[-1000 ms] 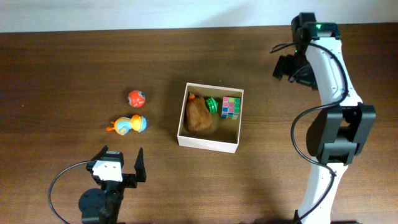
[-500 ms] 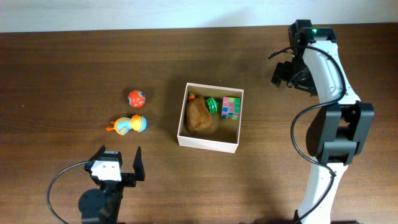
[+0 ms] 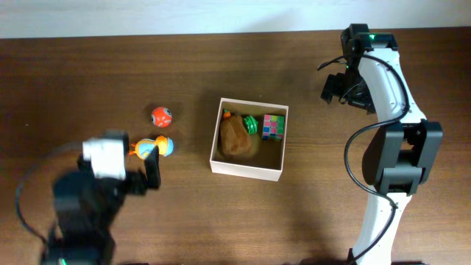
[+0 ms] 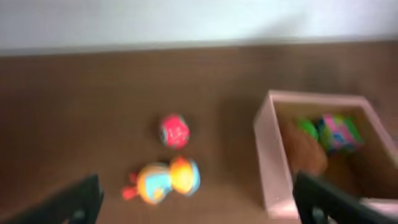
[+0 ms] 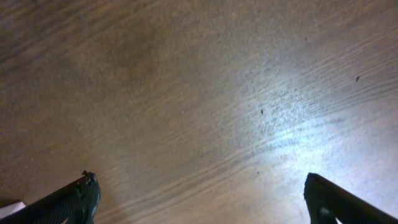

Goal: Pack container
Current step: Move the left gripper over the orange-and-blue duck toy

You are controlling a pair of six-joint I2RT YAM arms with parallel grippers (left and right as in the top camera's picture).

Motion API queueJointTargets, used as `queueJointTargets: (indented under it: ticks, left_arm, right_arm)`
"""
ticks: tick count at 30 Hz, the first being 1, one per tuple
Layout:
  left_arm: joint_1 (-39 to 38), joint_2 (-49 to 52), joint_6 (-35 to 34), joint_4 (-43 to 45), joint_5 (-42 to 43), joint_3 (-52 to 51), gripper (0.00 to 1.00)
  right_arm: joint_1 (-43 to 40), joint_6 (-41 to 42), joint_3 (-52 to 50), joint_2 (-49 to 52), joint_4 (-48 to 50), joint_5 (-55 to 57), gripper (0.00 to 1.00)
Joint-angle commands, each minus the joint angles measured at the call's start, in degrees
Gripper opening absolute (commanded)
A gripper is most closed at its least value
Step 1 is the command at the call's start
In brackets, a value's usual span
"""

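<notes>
The container (image 3: 245,170), a white-walled square box, stands mid-table and holds a brown plush (image 3: 235,137), a green toy (image 3: 251,124) and a multicoloured cube (image 3: 274,126). A red ball (image 3: 161,115) and an orange-and-blue duck toy (image 3: 151,148) lie on the table to its left. My left gripper (image 3: 149,174) is open and empty, high above the table, short of the duck. In the blurred left wrist view the ball (image 4: 174,131), the duck (image 4: 164,180) and the container (image 4: 271,163) show ahead of the open gripper (image 4: 199,208). My right gripper (image 3: 336,86) is open and empty over bare table (image 5: 205,205).
The dark wooden table (image 3: 88,66) runs to a pale wall at the back. The right arm's base and links (image 3: 394,162) stand at the right side. The left arm's body (image 3: 81,213) is at the front left.
The left arm has risen and swung forward and left, bringing its gripper up high above the table. The right arm has barely moved.
</notes>
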Motion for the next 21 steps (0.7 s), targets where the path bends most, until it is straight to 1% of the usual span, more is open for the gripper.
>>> queueJointTargets:
  ticks: [1,5,7,9,13,15,17,19,20,21]
  left_arm:
    - [0.39,14.97,0.90,-8.79,7.45,13.64,0.99]
    - [0.39,29.24,0.76,-20.46,10.45,26.29,0.99]
    - [0.39,34.27,0.63,-24.13,12.24,29.18,0.99]
    - [0.39,38.18,0.66,-26.49,15.23,29.70,0.99]
    - [0.35,44.89,0.35,-28.61,18.12,29.70,0.99]
    - [0.28,47.65,0.26,-27.69,20.02,29.70,0.99]
    - [0.26,49.86,-1.40,-26.43,20.41,29.70,0.98]
    - [0.26,51.54,-4.09,-25.73,19.58,29.70,0.97]
    - [0.22,52.28,-5.79,-25.73,17.70,29.70,1.00]
    - [0.22,52.92,-7.87,-25.90,14.58,29.70,0.99]
  right_arm:
    - [0.15,0.42,-0.11,-0.17,0.11,0.24,0.99]
    - [0.15,0.42,-0.11,-0.17,0.11,0.24,0.99]
    - [0.15,0.42,-0.11,-0.17,0.11,0.26,0.99]
    - [0.15,0.42,-0.11,-0.17,0.11,0.24,0.99]
    - [0.15,0.42,-0.11,-0.17,0.11,0.24,0.99]
    - [0.15,0.42,-0.11,-0.17,0.11,0.24,0.99]
    - [0.15,0.42,-0.11,-0.17,0.11,0.24,0.99]
    - [0.15,0.42,-0.11,-0.17,0.11,0.26,0.99]
    - [0.15,0.42,-0.11,-0.17,0.11,0.24,0.99]
    - [0.15,0.42,-0.11,-0.17,0.11,0.24,0.99]
